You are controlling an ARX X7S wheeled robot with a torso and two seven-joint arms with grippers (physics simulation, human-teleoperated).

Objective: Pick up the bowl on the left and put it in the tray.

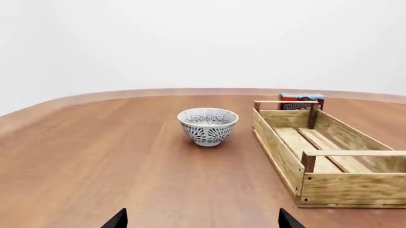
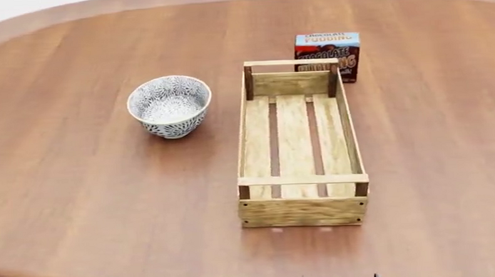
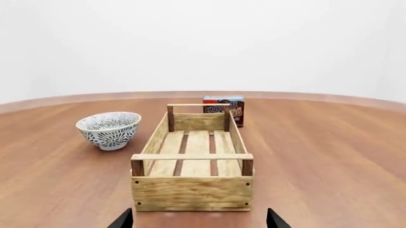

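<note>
While the left end effector [image 1: 201, 219] is waiting spread, the bowl [image 2: 169, 106] is looking rigid, slick, breakable; pinching its rim seems best.

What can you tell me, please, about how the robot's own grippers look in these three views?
Very little shows. Only the fingertips enter each picture: the left gripper and the right gripper appear as pairs of plain black, pointed, wedge-like tips with flat matte faces. The head view shows the same small black points along its lower edge. No cables, markings, arm links or casing are visible.
</note>
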